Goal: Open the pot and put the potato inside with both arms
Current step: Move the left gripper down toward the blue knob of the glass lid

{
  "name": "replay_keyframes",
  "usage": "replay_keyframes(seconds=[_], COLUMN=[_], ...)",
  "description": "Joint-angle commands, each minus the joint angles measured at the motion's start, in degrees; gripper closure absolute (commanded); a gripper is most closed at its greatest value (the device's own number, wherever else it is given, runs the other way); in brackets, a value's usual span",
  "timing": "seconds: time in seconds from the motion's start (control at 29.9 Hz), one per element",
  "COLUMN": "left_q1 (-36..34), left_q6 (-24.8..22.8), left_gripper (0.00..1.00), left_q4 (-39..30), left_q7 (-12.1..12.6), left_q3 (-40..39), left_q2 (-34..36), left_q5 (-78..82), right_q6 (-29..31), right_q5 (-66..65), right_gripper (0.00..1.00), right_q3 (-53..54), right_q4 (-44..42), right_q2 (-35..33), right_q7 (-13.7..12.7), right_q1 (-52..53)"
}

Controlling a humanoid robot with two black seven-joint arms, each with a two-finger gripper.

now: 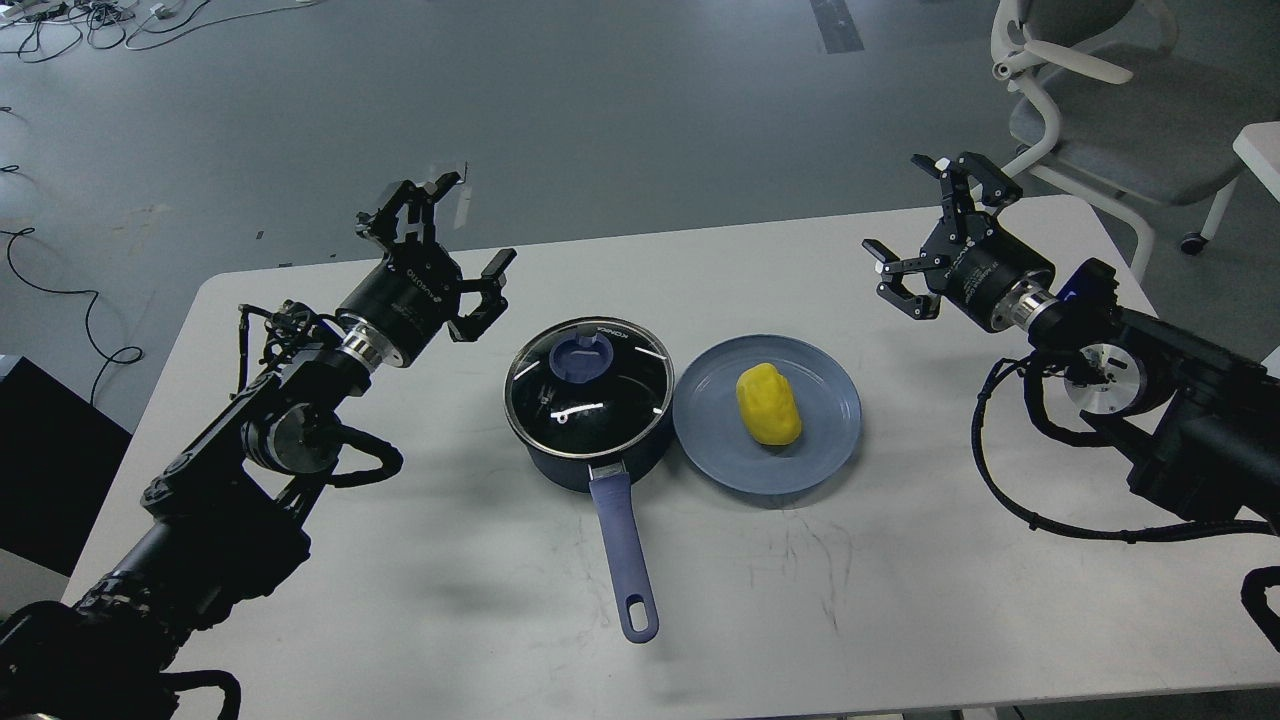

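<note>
The pot (pixel 588 420) sat near the middle of the white desk (pixel 900 600), its glass lid (pixel 588 385) with the blue knob resting on top and its long blue-purple handle pointing toward the near edge. Just beside it on the right, rims almost touching, lay a flat blue-grey plate (pixel 820 440) with the yellow potato (pixel 768 404) lying on it. The left gripper (pixel 462 250) hung above the desk to the left of the pot, its fingers spread wide and holding nothing. The right gripper (pixel 925 235) hovered well to the right of the plate, likewise spread and empty. A white office chair (pixel 1100 110) stood on the grey floor beyond the desk's far right corner.
</note>
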Motion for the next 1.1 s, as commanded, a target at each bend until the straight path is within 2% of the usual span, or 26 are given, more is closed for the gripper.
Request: replay_keyframes(seconds=[0.0, 0.47, 0.63, 0.8, 0.84, 0.97, 1.07], left_q1=[0.6, -0.4, -2.5, -4.4, -4.4, -5.8, -5.7], left_q6=[0.0, 0.0, 0.0, 0.0, 0.0, 0.0, 0.0], left_gripper=[0.02, 0.02, 0.02, 0.02, 0.02, 0.02, 0.02], left_q4=[0.0, -1.2, -11.2, -31.0, -31.0, -37.0, -38.8], left_q7=[0.0, 0.1, -0.1, -0.8, -0.8, -1.2, -4.4], left_q3=[-0.2, 0.7, 0.9, 0.9, 0.9, 1.0, 1.0], left_q2=[0.1, 3.5, 9.2, 16.6, 16.6, 16.6, 16.5], left_q5=[-0.1, 1.2, 9.5, 29.7, 29.7, 57.1, 72.7], right_q6=[0.0, 0.0, 0.0, 0.0, 0.0, 0.0, 0.0], right_q5=[0.0, -0.2, -0.2, -0.2, -0.2, -0.3, -0.2], right_gripper=[0.0, 0.0, 0.0, 0.0, 0.0, 0.0, 0.0], right_q3=[0.1, -0.1, -0.1, -0.2, -0.2, -0.1, -0.1], right_q4=[-1.2, -1.2, -1.2, -1.2, -1.2, -1.3, -1.3], right_q2=[0.4, 1.2, 1.0, 0.9, 0.9, 0.9, 1.0], right_q7=[0.3, 0.6, 0.8, 0.9, 0.9, 1.6, 1.6], right_q1=[0.0, 0.9, 0.9, 1.0, 1.0, 1.6, 1.7])
